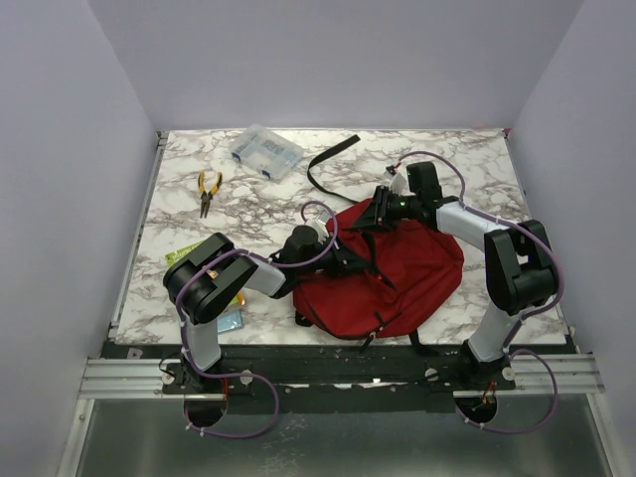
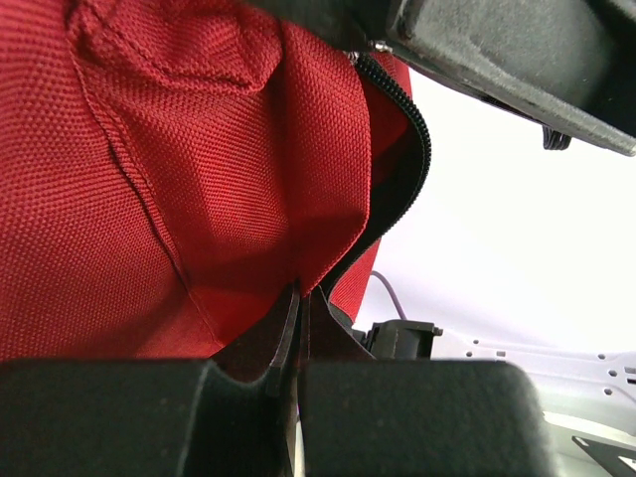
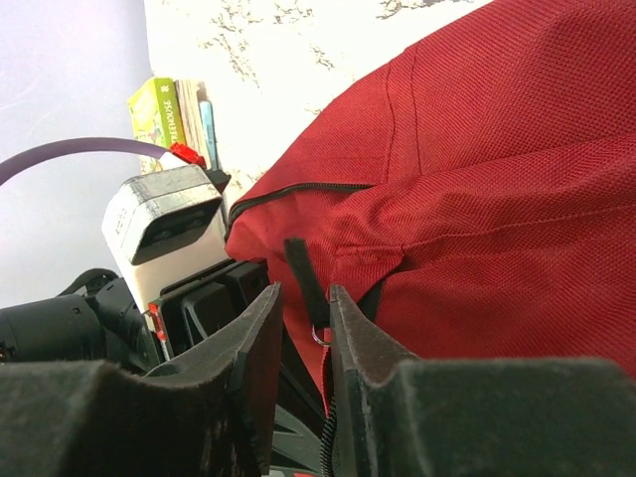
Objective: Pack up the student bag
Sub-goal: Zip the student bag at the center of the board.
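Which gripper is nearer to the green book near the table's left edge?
Left. The left gripper pinches the student bag right of the green book; the right gripper is at the bag's far edge.

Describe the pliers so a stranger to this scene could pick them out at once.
Start from the marble table, whose middle is taken up by the big red backpack. Look to its far left part, just left of and nearer than the clear plastic box. The pliers lie there alone on the bare marble, the only thing with yellow handles.
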Robot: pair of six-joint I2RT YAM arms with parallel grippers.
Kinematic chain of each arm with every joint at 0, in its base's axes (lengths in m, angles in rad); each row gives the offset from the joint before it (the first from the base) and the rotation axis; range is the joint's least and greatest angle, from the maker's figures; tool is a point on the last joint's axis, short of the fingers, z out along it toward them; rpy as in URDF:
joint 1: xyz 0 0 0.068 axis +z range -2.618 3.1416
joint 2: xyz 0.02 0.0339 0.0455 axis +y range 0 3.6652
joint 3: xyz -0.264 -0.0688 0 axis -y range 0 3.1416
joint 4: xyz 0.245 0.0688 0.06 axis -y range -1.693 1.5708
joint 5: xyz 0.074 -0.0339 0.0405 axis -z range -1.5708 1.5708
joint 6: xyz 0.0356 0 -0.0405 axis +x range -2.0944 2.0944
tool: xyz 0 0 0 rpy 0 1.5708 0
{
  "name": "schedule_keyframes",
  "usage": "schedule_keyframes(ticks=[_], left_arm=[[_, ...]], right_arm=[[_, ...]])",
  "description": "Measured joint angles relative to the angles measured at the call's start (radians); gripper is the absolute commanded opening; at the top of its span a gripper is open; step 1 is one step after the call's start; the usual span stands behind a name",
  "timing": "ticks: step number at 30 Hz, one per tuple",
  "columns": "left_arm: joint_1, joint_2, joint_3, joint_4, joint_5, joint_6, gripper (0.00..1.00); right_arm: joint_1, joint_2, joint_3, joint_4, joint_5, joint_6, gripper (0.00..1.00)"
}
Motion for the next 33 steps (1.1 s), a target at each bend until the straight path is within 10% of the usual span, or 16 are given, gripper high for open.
schedule_keyframes(ticks=[33], left_arm=[[-0.005,0.000,0.000,0.000,0.000,0.000,0.00]], right_arm=[[0.157,-0.003,0.234,-0.244,0.364,-0.429,0.51]])
